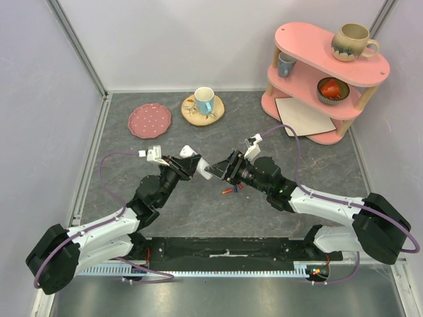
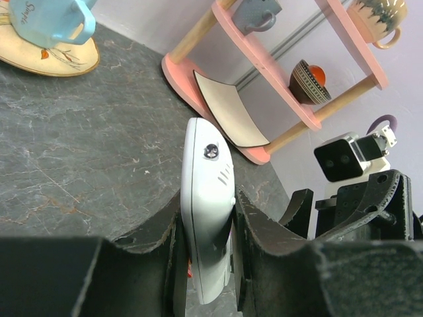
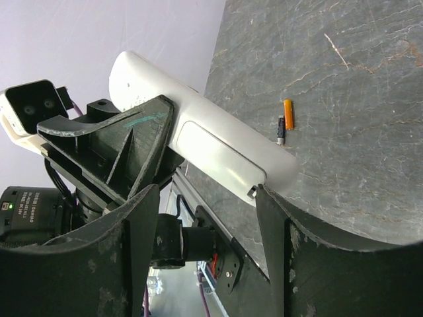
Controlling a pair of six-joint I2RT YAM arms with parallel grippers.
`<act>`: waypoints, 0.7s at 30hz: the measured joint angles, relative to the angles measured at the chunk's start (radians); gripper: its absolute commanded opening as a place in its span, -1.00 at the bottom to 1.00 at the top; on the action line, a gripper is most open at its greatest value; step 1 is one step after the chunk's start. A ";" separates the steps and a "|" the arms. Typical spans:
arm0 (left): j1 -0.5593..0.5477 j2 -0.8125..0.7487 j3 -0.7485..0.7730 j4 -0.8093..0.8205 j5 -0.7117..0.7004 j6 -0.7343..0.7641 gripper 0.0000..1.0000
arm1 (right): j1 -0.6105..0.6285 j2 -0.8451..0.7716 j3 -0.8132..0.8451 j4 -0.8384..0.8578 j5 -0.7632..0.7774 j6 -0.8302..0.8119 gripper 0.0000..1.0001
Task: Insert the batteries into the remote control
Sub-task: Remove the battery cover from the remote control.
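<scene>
My left gripper [image 1: 192,162] is shut on the white remote control [image 1: 188,152] and holds it above the table; in the left wrist view the remote [image 2: 207,191] stands edge-on between my fingers [image 2: 264,231]. My right gripper [image 1: 218,170] is open right next to it. In the right wrist view the remote's back [image 3: 198,132] faces me with its battery cover [image 3: 218,158] closed, and my right fingertip [image 3: 277,211] touches the cover's latch tab. Three batteries lie on the table [image 1: 231,190]: two orange ones [image 3: 288,113] and a darker one [image 3: 281,130].
A pink three-tier shelf [image 1: 310,39] with mugs and a bowl stands at the back right, with a white card [image 1: 301,119] at its foot. A pink plate [image 1: 149,121] and a blue mug on a wooden coaster [image 1: 203,102] are at the back. Grey walls close the sides.
</scene>
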 measured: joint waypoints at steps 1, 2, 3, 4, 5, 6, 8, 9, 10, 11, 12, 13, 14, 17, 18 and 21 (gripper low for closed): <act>0.000 -0.002 0.003 -0.006 0.004 -0.003 -0.96 | 0.000 0.000 0.000 -0.003 0.000 0.000 0.35; 0.000 -0.004 0.006 -0.013 0.008 -0.007 -0.96 | 0.000 0.000 0.000 -0.003 0.000 0.000 0.35; 0.000 -0.005 0.010 -0.019 0.009 -0.009 -0.96 | 0.000 0.000 0.000 -0.003 0.000 0.000 0.35; -0.001 -0.005 0.014 -0.028 0.011 -0.010 -0.96 | 0.000 -0.001 0.000 -0.005 0.000 0.000 0.35; -0.001 -0.005 0.018 -0.036 0.012 -0.011 -0.96 | 0.000 -0.002 0.000 -0.007 0.000 0.000 0.35; -0.001 -0.005 0.019 -0.041 0.013 -0.011 -0.96 | 0.000 -0.003 0.000 -0.010 0.000 -0.001 0.35; -0.001 -0.005 0.023 -0.053 0.018 -0.013 -0.96 | 0.000 -0.005 0.000 -0.017 0.000 -0.003 0.35; -0.001 -0.006 0.025 -0.059 0.020 -0.013 -0.96 | 0.000 -0.007 0.000 -0.021 0.000 -0.004 0.35; -0.001 -0.006 0.027 -0.066 0.023 -0.013 -0.96 | 0.000 -0.010 0.000 -0.024 0.001 -0.006 0.35; -0.001 -0.008 0.031 -0.073 0.025 -0.013 -0.96 | 0.000 -0.013 0.000 -0.028 0.001 -0.008 0.35; -0.001 -0.008 0.032 -0.079 0.025 -0.013 -0.96 | 0.000 -0.016 0.000 -0.031 0.004 -0.008 0.35; -0.001 -0.010 0.035 -0.085 0.026 -0.013 -0.96 | 0.000 -0.019 0.000 -0.034 0.005 -0.008 0.34; -0.001 -0.012 0.037 -0.092 0.026 -0.013 -0.96 | 0.000 -0.021 0.000 -0.035 0.006 -0.009 0.35; -0.001 -0.013 0.045 -0.106 0.026 -0.013 -0.96 | 0.000 -0.027 0.000 -0.041 0.008 -0.012 0.35; -0.001 -0.013 0.047 -0.110 0.026 -0.013 -0.96 | 0.000 -0.028 0.000 -0.041 0.008 -0.013 0.35; -0.001 -0.014 0.050 -0.121 0.026 -0.013 -0.96 | 0.000 -0.031 0.000 -0.047 0.008 -0.015 0.34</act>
